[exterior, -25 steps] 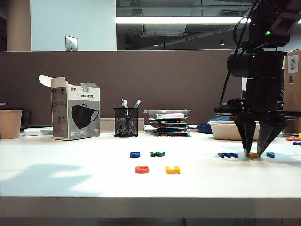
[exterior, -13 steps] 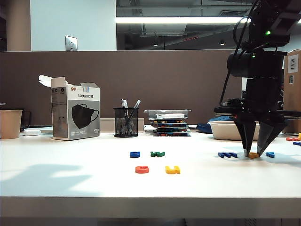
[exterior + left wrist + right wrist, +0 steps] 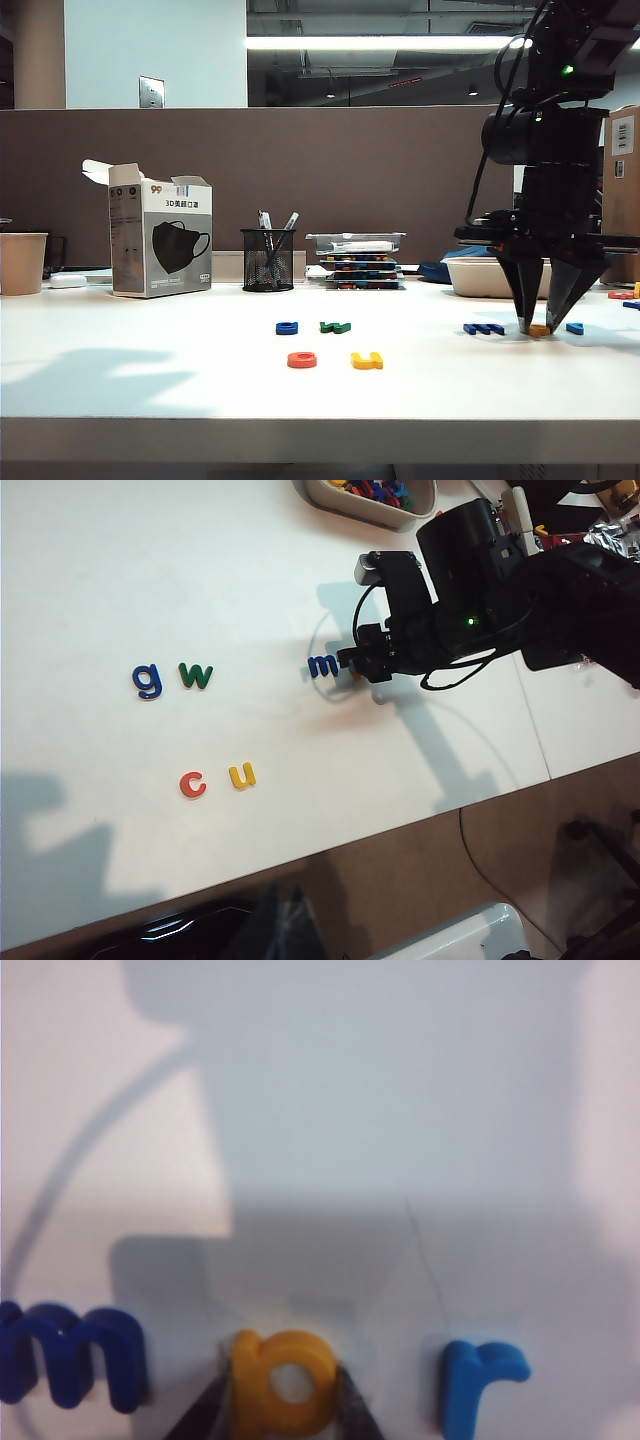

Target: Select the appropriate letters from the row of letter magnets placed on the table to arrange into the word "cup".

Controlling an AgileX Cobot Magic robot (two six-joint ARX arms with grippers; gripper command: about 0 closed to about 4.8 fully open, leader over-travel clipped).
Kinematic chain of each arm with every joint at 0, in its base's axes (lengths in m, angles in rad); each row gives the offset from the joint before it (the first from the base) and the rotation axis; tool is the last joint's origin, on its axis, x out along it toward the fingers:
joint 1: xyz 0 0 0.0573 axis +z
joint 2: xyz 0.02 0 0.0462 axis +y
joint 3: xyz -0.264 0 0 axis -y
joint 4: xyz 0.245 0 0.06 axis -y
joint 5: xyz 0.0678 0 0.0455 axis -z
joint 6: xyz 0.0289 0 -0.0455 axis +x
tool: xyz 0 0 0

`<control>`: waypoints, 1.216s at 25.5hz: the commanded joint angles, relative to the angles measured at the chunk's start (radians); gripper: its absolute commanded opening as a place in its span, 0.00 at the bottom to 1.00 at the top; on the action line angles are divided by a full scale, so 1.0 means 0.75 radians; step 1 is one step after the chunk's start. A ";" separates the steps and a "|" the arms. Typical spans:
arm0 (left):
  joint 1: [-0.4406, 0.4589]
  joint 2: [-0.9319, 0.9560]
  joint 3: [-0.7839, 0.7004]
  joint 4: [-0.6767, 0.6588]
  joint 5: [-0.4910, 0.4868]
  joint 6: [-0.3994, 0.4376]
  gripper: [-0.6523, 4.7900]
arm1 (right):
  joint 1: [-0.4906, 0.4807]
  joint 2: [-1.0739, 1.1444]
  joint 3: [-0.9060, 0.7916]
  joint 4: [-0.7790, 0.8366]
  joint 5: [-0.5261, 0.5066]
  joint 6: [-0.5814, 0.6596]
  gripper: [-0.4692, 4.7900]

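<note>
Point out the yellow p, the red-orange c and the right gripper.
yellow p (image 3: 290, 1382), right wrist view, on its round bowl.
red-orange c (image 3: 302, 360), exterior view, on its front edge.
right gripper (image 3: 541, 324), exterior view, midway between its fingertips, closed on the p.

The right end effector (image 3: 540, 327) points straight down near the tabletop's right edge, fingertips (image 3: 345, 1410) closed against a yellow letter; the left end effector is unseen.
</note>
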State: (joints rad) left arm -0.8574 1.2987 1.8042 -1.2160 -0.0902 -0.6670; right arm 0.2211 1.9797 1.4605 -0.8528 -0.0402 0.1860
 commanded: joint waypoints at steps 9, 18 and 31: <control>-0.001 -0.004 0.006 0.008 -0.004 0.006 0.11 | 0.003 -0.051 0.203 -0.155 -0.010 0.040 0.31; -0.001 -0.004 0.006 0.008 -0.004 0.006 0.11 | 0.003 -0.242 0.202 -0.240 -0.009 0.083 0.31; -0.001 -0.004 0.006 0.008 -0.004 0.006 0.11 | 0.139 -0.479 0.157 -0.394 -0.004 0.218 0.31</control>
State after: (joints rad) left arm -0.8574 1.2987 1.8042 -1.2160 -0.0902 -0.6670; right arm 0.3035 1.6375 1.5917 -1.1503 -0.0456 0.3256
